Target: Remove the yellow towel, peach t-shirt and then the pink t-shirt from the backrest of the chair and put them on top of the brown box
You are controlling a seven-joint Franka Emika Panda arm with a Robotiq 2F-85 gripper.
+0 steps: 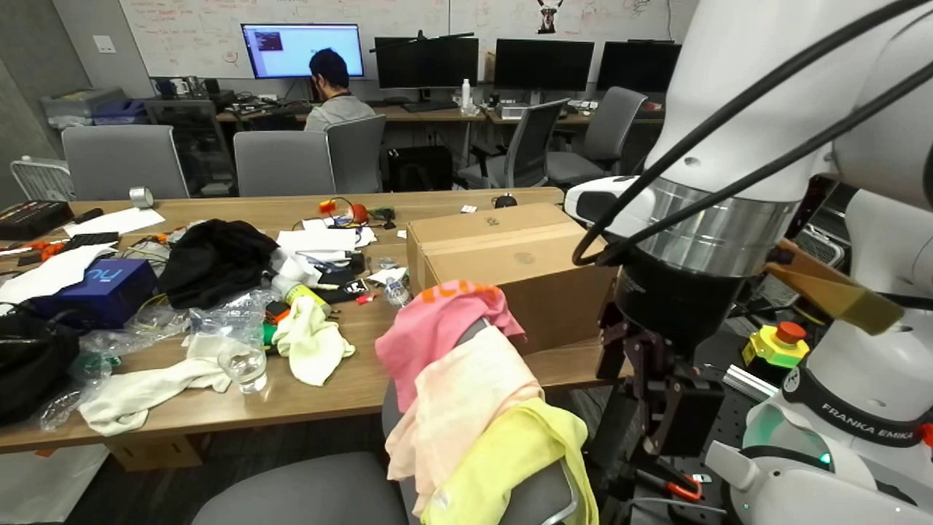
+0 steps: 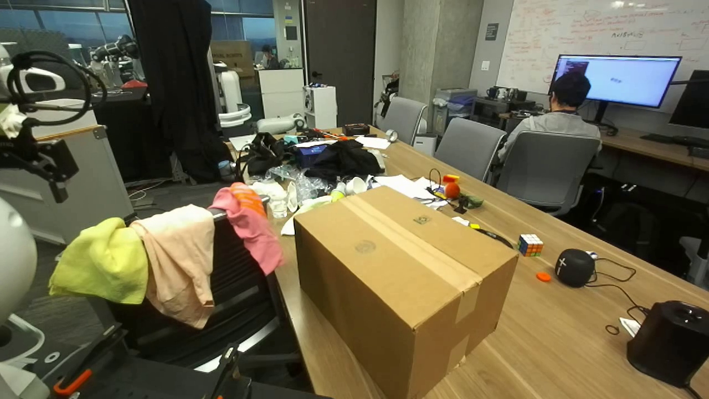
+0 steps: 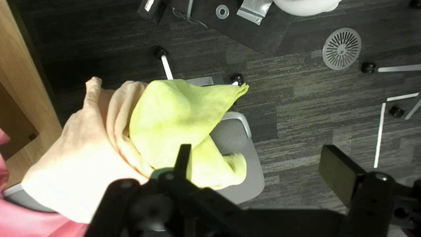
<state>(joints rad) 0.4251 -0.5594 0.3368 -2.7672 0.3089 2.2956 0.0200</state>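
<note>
Claw [image 3: 260, 164] spread, holds nil. Towel [image 3: 174, 121] on chair [image 3: 251, 187] backrest, approx. 10 o'clock of claw, wrist view. Rec.: shift that way, straddle fold, pinch towel only; peach tee [image 3: 82, 158] touches towel's 8 o'clock side, poss. snag.

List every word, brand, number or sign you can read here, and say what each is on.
"FRANKA EMIKA": on the robot base.
"nu", or what looks like it: on the blue box.
"ROBOTS", the word before it unclear: on the background carton.
"+": on the round speaker.
Too small or blurred to read: whiteboard, lit monitor, wall sign, stamps on the brown box.
Orange print on the pink t-shirt: illegible.
</note>
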